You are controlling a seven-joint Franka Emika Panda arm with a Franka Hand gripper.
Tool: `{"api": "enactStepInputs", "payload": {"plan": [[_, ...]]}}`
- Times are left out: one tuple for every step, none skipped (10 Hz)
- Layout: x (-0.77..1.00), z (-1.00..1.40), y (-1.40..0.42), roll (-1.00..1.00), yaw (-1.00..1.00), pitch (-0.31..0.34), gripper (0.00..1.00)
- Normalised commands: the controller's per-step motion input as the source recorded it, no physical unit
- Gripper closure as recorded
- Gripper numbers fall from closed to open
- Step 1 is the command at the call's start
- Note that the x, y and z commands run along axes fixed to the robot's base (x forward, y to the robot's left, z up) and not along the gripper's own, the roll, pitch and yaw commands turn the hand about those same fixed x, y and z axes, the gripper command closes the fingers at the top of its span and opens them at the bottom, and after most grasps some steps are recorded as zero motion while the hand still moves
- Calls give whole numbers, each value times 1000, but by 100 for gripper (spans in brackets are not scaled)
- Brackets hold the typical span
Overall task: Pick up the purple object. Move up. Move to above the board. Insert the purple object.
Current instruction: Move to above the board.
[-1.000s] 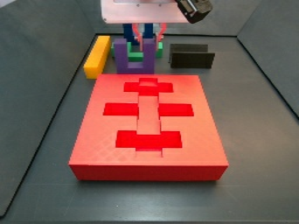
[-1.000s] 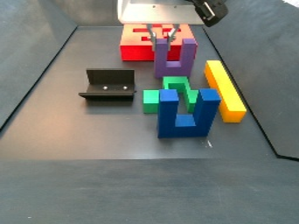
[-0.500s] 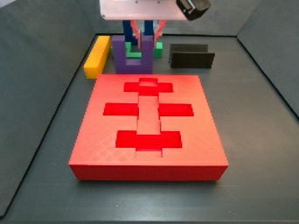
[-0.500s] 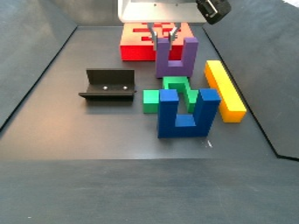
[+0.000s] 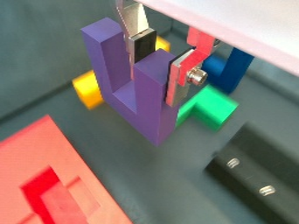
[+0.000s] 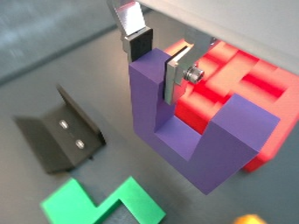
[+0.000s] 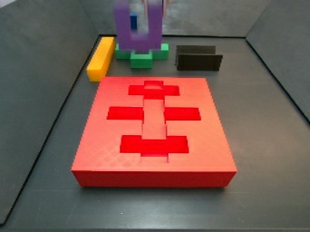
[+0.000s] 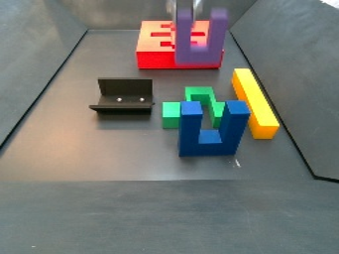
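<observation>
In one side view you see the tool point(image 7: 148, 11) and the purple object point(image 7: 137, 27) cut off by the upper edge; behind that object the green block point(image 7: 148, 57) is partly hidden.

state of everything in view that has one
gripper: shut on one prong of the purple object
purple object: held upright, lifted off the floor
board: slots empty
green block: on the floor
blue block: prongs up
yellow bar: lying flat
fixture: on the floor

End effector point(image 5: 158, 59) astride purple object's point(image 5: 135, 87) prong, above floor, board point(image 7: 154, 127) nearby
</observation>
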Motion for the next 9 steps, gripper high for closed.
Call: {"api": "enactStepInputs", "payload": {"plan": [[-56,1400,-3,-30,-6,40,100],[10,1400,16,-50,-8,18,100],[49,889,13,-45,-5,65,100],[41,523,6,-46,-6,87,100],[33,218,12,-54,-6,56,100],[-23,326,-1400,31,-277,291,100],[-27,305,-1400,48,-263,277,100],[-3,323,-1400,101,-107,229,100],[34,314,-1400,53,-56,188,100]]}}
